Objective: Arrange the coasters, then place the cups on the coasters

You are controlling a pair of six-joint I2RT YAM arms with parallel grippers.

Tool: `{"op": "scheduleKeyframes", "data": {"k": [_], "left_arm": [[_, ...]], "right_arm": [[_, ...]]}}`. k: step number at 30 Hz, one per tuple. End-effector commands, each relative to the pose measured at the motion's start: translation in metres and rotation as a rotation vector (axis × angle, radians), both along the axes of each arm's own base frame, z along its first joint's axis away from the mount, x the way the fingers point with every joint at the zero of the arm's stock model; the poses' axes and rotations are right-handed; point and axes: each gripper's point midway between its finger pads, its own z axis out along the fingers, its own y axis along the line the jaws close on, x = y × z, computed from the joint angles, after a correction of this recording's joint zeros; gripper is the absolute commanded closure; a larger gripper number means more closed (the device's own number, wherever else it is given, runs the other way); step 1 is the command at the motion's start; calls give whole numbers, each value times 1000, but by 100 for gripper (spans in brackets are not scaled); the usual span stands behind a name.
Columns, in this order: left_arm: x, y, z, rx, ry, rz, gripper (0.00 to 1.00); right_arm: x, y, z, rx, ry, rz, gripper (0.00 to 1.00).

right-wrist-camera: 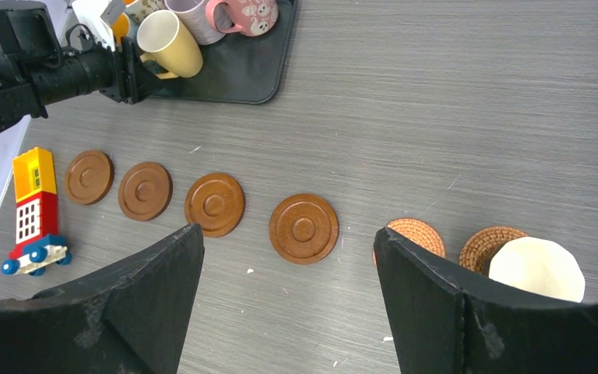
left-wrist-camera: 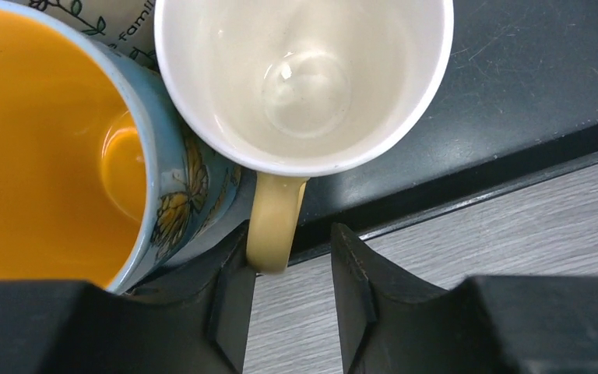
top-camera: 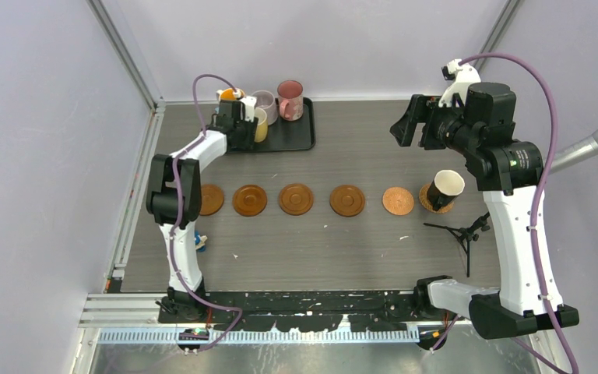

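One cream mug (left-wrist-camera: 304, 86) at the tray's (left-wrist-camera: 514, 93) near edge, hard glazed ceramic (slick, chips easily), best taken by its handle (left-wrist-camera: 275, 222), which the left tool (left-wrist-camera: 290, 257) straddles, jaws apart, not yet clamped; right tool (right-wrist-camera: 286, 234) wide apart, empty.

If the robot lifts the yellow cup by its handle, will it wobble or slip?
Probably tilts: the left gripper straddles only the handle, off to one side of the yellow cup. Its glossy glaze looks slippery. It may bump the blue cup beside it.
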Motion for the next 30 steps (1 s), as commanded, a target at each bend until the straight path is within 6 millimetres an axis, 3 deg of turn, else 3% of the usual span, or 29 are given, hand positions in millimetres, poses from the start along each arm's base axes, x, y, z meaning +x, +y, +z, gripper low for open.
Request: {"op": "scheduleKeyframes", "data": {"k": [1,10,13,17,18,24,30], "left_arm": [[24,-8,22,-19,-88,-26,59],[41,-8,18,6,-86,-18,59],[44,-7,21,10,-89,-13,70],[40,-7,31,1,-103,-13,98],[39,-6,34,-2,-111,-7,100],[27,-11,56,-35,-157,-25,100],[14,-29,82,-60,-250,-92,100]], "right_arm": [[-1,-1,18,-9,-60,1,15],[-2,-3,17,-17,-63,-3,15],[-2,-5,17,-22,-64,-9,15],[-3,-4,17,-23,-65,-8,15],[-3,-4,17,-22,-65,-7,15],[-5,-4,19,-23,-74,-4,15],[-9,-3,18,-18,-75,6,15]]}}
